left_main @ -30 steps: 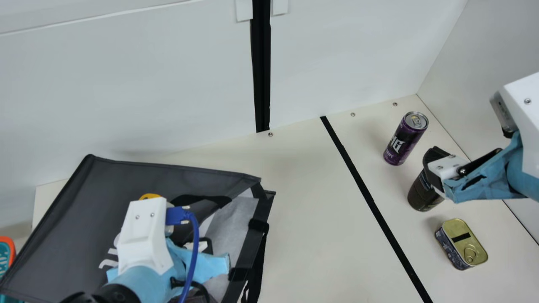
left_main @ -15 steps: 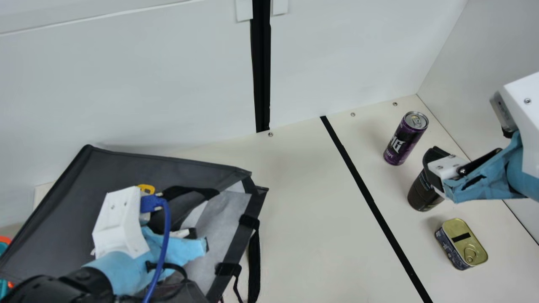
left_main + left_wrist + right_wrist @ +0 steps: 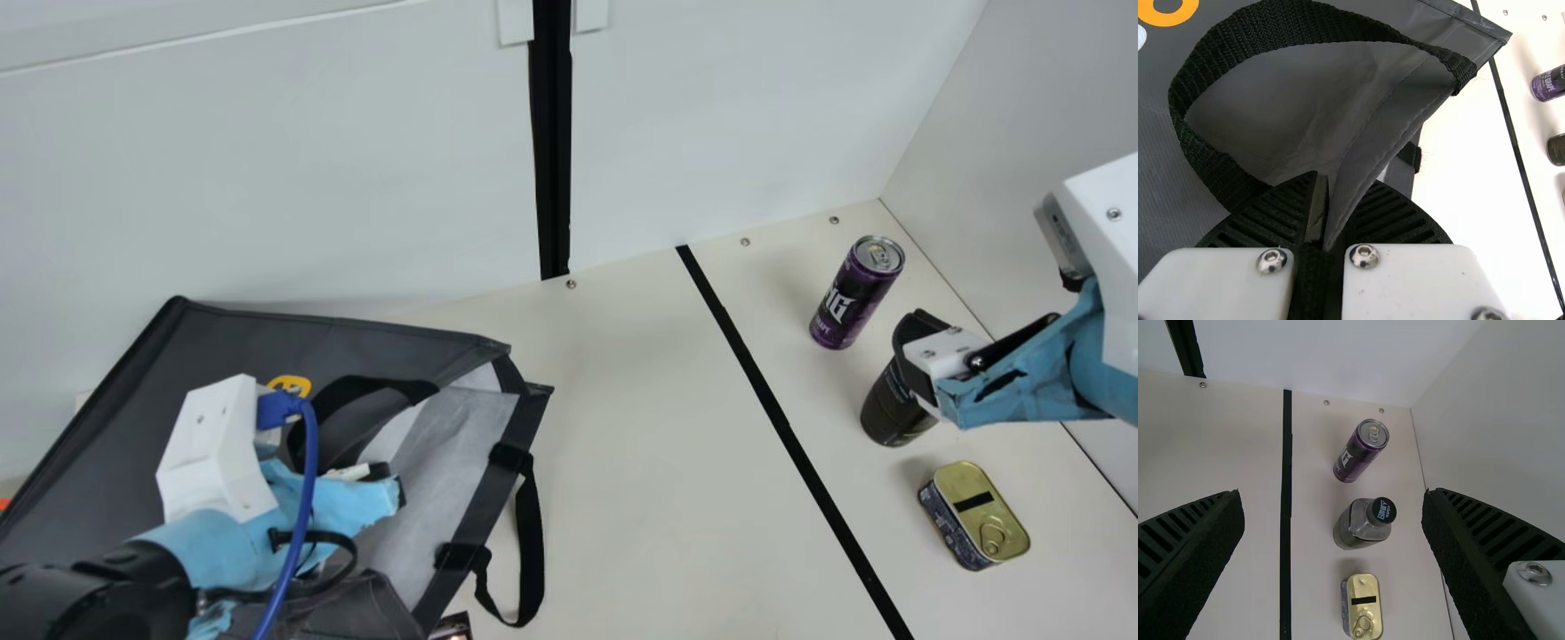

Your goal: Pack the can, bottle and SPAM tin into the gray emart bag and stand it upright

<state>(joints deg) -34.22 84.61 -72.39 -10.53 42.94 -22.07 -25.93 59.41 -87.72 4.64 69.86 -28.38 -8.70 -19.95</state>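
The gray bag point(image 3: 116, 427) lies at the left with its pale lining showing. My left gripper point(image 3: 391, 494) is at its opening; in the left wrist view my left gripper point(image 3: 1338, 190) is shut on the bag's edge, beside a black handle point(image 3: 1198, 147). At the right, my right gripper point(image 3: 917, 360) hangs over the dark bottle point(image 3: 893, 409); in the right wrist view my right gripper point(image 3: 1332, 493) is open with nothing between its fingers. The upright purple can point(image 3: 853, 293) stands behind the bottle, and the SPAM tin point(image 3: 973, 516) lies in front of it.
A black tape line point(image 3: 782, 422) crosses the table between the bag and the three items. White walls rise behind and at the right. A loose strap point(image 3: 532, 542) trails beside the bag, and part of a small dark object point(image 3: 452, 628) is at the front edge.
My left gripper has moved left, drawing the bag left and slightly back with it. The strap at the bag's right has swung out into a loop. My right arm has kept still.
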